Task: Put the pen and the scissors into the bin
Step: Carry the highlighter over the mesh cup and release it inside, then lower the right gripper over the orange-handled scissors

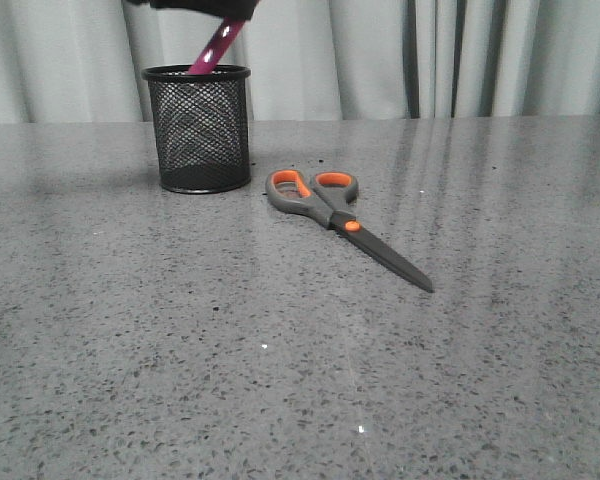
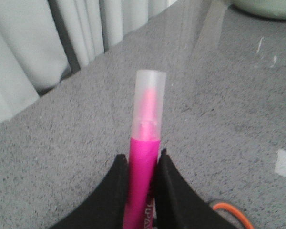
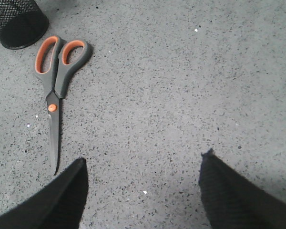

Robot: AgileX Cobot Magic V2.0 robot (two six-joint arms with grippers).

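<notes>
On the far left of the front view I saw the bin, a black wire-mesh cup, standing upright on the grey speckled surface. Directly above it, at the top edge of the picture, hung my left pincer, mostly cut off by the frame. It was clamped on the pen, which slanted downward with its lower end inside the bin's rim. In the left wrist view the two black fingers pressed against either side of the magenta barrel, and the translucent whitish cap pointed away from the pincer.

Just to the right of the bin, close by but not touching it, lay the scissors, flat on the surface and closed. Their grey handles with orange-lined loops sat nearest the bin, and the dark blades pointed away to the right and toward the camera.

My right pincer showed only in its own wrist view. Its fingers were spread wide and held nothing. It hovered over bare surface, with the scissors well apart from it, their blade tip the nearest part, near one finger.
</notes>
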